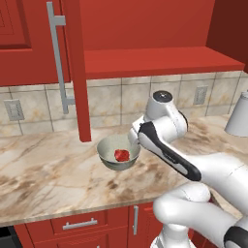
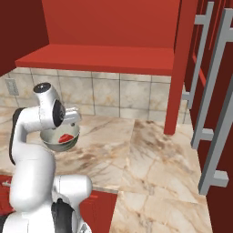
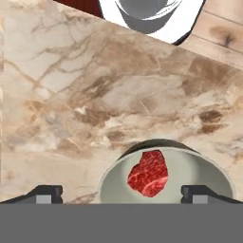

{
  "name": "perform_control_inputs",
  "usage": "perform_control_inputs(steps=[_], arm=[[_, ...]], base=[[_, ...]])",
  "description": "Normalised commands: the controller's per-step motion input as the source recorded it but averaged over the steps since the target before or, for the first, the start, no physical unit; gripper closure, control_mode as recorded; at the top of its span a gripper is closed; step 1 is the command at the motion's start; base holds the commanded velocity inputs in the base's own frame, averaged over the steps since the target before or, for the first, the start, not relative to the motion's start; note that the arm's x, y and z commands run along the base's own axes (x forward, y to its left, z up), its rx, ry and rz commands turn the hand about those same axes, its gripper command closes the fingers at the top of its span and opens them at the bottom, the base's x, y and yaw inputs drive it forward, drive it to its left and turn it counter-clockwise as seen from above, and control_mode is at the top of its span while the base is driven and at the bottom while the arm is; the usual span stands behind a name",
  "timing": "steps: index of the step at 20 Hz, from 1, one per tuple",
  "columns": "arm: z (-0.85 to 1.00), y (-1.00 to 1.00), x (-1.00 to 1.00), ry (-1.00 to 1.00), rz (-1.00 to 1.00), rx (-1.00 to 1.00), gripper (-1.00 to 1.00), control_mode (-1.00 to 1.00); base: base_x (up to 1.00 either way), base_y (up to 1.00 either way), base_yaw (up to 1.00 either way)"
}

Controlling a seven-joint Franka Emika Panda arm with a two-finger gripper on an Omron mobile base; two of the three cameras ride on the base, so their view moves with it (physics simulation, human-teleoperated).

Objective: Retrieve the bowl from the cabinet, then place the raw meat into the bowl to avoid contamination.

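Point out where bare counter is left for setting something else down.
Free: the marble left of the bowl, under the open cabinet door, and the wide stretch right of it toward the door handles. Crowded: at the bowl, where the raw meat lies and the open gripper hovers.

A kitchen: marble counter (image 1: 43,169), tiled backsplash (image 1: 121,99), red cabinet (image 1: 72,58) and drawers (image 1: 80,224)

Marble-patterned bench (image 1: 43,169) in beige with brown veining, backed by a beige tiled wall (image 1: 106,99). Two grey wall sockets (image 1: 13,110) are set into the tiles. Red drawer fronts (image 1: 80,224) with short silver handles are seen beneath the bench edge. A plain grey-white rounded vessel (image 1: 239,116) is stood at the far right.
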Motion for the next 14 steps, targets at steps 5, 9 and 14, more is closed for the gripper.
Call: perform_control_inputs(steps=[5,9,14], arm=[[0.17,-0.75,-0.67,-0.01,-0.04,0.09,-1.00,-1.00],[0.04,-0.59,-0.82,-0.01,-0.06,0.07,-1.00,-1.00],[0.00,-0.38,-0.85,-0.04,-0.09,0.03,-1.00,-1.00]], base=[[0.00,0.00,0.00],[0.00,0.00,0.00],[0.00,0.00,0.00]])
